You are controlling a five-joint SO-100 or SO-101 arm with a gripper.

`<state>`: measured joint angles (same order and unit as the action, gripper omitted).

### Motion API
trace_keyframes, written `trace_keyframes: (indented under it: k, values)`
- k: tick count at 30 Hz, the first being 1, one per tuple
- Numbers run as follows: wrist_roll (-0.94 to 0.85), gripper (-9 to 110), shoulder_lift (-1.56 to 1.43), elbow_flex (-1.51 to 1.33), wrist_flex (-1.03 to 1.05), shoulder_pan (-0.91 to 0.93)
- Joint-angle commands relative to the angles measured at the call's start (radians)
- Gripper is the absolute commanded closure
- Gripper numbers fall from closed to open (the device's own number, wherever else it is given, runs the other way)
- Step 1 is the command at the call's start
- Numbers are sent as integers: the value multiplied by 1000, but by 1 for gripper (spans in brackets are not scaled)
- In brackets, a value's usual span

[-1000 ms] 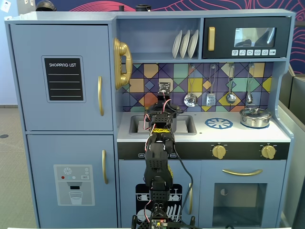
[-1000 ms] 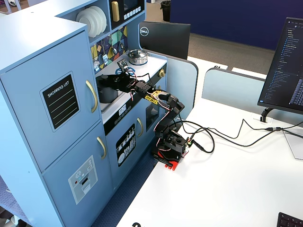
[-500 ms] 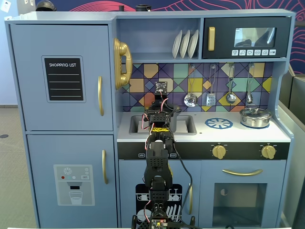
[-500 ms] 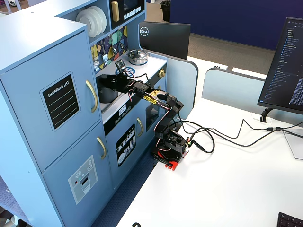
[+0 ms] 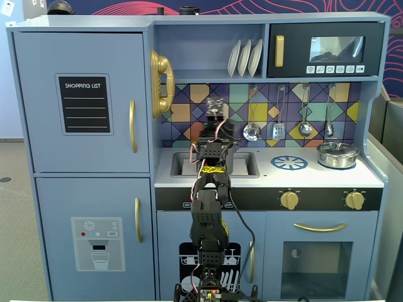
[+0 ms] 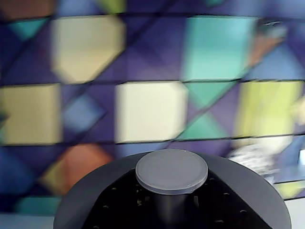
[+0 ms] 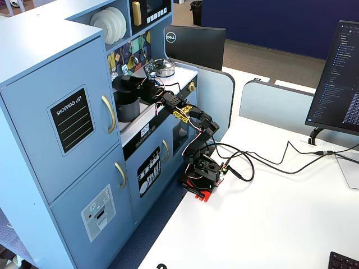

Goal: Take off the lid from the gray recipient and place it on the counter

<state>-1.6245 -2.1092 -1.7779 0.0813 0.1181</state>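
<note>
The dark gray lid (image 6: 238, 191) fills the bottom of the wrist view, its round knob (image 6: 171, 170) close to the camera and the tiled backsplash behind it. In a fixed view the lid (image 7: 124, 83) hangs a little above the gray pot (image 7: 128, 107), which stands in the sink area. My gripper (image 7: 138, 85) is at the lid's knob and holds it; the fingers show on both sides of it. From the front, my arm (image 5: 211, 189) covers the pot. The pale counter (image 5: 315, 177) with its blue burner print (image 5: 289, 163) lies to the right.
A shiny steel pot with a lid (image 5: 337, 154) stands on the counter's far right, also in a fixed view (image 7: 162, 67). Utensils (image 5: 277, 129) hang on the backsplash. The sink (image 5: 182, 165) is left of the burner. Shelf and microwave (image 5: 324, 50) overhang above.
</note>
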Motion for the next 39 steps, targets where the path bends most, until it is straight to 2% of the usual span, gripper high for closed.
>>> trace_keyframes:
  k: [1, 9, 15, 21, 39]
  values:
    - [26, 102, -69, 69, -31, 95]
    - [64, 102, -114, -77, -61, 321]
    - [115, 102, -46, -221, -204, 443]
    - [110, 102, 26, -324, -304, 463]
    - [74, 102, 298, -318, -465, 453]
